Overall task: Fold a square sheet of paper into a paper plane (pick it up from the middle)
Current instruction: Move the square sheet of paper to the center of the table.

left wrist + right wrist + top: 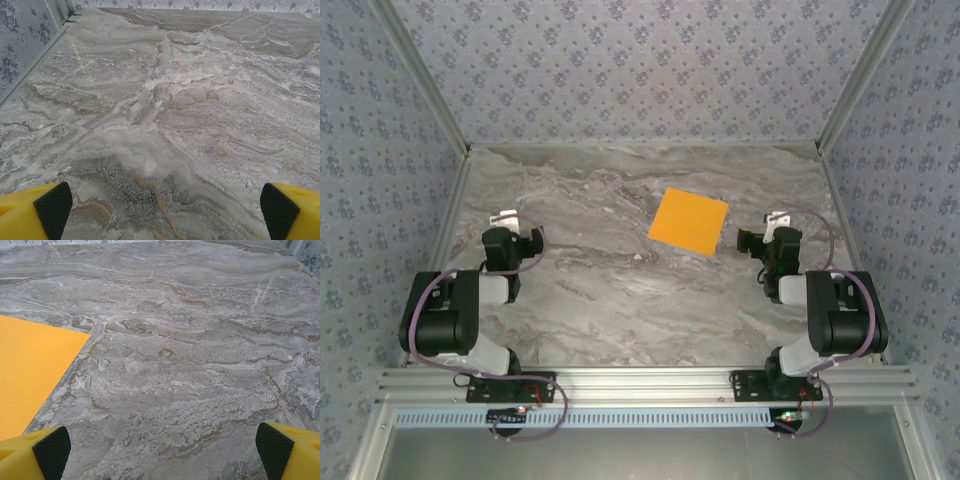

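I see the thin bright-orange square paper sheet (pixel 689 222) lying flat on the grey marble bench (pixel 590 290); both jaws stand spread. Pinching off-centre may crumple or slide it.

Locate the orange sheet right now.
The square sheet of paper lies flat on the marble table, right of centre in the top view, just left of the right gripper; its corner shows at the right wrist view's left edge.
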You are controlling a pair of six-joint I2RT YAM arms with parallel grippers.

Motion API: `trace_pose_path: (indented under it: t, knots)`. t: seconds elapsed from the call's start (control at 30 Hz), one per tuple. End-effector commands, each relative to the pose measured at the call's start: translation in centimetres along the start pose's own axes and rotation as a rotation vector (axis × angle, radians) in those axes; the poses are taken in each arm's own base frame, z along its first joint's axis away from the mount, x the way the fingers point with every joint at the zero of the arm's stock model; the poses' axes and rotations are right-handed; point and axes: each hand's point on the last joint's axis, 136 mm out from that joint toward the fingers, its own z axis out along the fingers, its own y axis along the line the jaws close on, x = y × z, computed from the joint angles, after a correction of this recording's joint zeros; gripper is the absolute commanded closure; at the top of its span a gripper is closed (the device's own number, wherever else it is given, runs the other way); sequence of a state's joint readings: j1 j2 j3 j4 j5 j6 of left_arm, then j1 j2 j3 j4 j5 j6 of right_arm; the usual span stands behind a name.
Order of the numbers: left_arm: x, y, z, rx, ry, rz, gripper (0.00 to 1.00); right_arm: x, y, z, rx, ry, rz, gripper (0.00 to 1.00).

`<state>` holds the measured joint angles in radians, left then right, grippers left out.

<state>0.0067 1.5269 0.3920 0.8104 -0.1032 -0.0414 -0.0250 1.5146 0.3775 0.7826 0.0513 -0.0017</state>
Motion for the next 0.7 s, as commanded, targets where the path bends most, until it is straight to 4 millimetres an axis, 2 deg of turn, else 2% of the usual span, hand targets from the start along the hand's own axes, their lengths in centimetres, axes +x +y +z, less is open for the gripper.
trace_pose_path:
  t: [0.0,0.6,0.67]
  knots:
    - [-0.78,-0.32,0.28,0.013,-0.017,0.011,0.01,-0.60,-0.08,0.22,-0.004,-0.015,-0.013,0.00]
    - [-0.82,-0.23,0.33,0.035,-0.014,-0.004,0.01,-0.53,-0.03,0.17,-0.005,-0.016,-0.014,0.00]
    - [-0.73,-0.78,0.33,0.069,-0.008,0.005,0.01,-0.89,-0.11,0.08,0.002,-0.019,-0.014,0.00]
